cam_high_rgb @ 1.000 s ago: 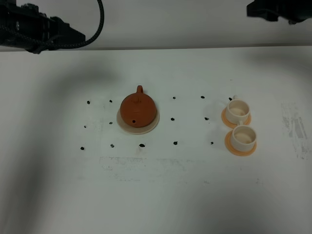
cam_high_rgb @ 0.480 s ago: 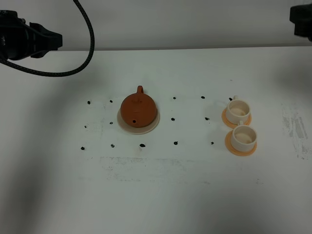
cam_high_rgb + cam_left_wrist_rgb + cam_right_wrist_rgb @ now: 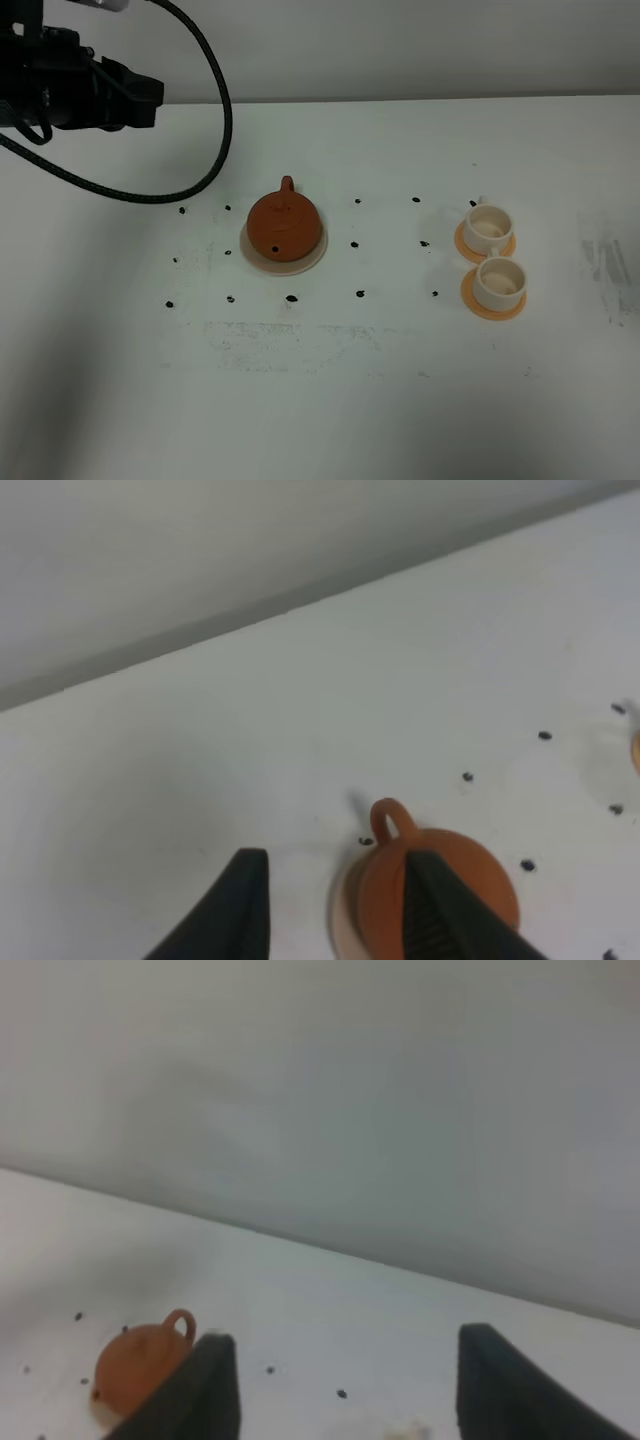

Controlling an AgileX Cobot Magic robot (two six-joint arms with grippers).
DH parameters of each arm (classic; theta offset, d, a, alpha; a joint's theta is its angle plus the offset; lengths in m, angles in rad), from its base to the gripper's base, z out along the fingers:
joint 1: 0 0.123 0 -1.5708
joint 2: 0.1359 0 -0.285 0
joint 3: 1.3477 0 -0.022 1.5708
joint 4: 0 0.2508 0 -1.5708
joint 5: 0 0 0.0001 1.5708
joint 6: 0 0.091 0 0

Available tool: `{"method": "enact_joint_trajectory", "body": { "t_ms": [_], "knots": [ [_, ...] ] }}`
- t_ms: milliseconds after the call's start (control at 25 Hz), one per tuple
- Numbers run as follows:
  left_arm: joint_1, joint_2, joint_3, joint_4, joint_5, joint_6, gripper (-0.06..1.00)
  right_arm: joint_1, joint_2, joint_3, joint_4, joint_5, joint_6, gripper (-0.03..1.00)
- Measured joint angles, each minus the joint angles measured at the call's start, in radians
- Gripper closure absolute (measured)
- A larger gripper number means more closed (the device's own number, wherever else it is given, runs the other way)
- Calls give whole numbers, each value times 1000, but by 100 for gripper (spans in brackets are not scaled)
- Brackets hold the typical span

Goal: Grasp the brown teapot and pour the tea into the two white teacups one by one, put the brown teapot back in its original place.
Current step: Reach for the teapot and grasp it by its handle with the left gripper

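Note:
The brown teapot (image 3: 285, 224) sits on the cream saucer (image 3: 316, 257) left of the table's middle, with its loop handle pointing to the far side. The two white teacups (image 3: 488, 225) (image 3: 500, 280) stand on orange coasters at the right. My left gripper (image 3: 150, 95) hovers at the far left, well short of the teapot. In the left wrist view it (image 3: 335, 858) is open and empty, with the teapot (image 3: 385, 885) and its handle seen between the fingers. My right gripper (image 3: 348, 1338) is open and empty, out of the exterior view, and the teapot (image 3: 140, 1370) is far from it.
Small black marks (image 3: 358, 294) dot the white table (image 3: 320, 400) around the teapot and the cups. A black cable (image 3: 215, 150) loops down from the left arm. A grey wall (image 3: 400, 45) runs behind the table's far edge.
The left arm has turned a little but barely moved from its place, its cable looping lower. The right arm has drawn out of the exterior view at the top right. Teapot and cups have not moved.

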Motion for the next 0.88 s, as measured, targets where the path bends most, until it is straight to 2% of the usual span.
{"method": "enact_joint_trajectory", "body": {
  "t_ms": [200, 400, 520, 680, 880],
  "knots": [
    [-28, 0, 0, 70, -58, 0, 64, 0, -175, 9, -268, 146, 254, 50],
    [-32, 4, 0, 74, -84, 0, 64, 0, -272, 9, -416, 294, 384, 50],
    [-32, 25, 0, 75, -88, -2, 64, 0, -320, 46, -454, 347, 419, 50],
    [-32, 75, -5, 76, -87, -3, 64, 0, -433, 190, -463, 344, 461, 50],
    [-41, 123, -66, 78, -49, -9, 64, 0, -547, 292, -465, 350, 465, 50]
  ]
}}
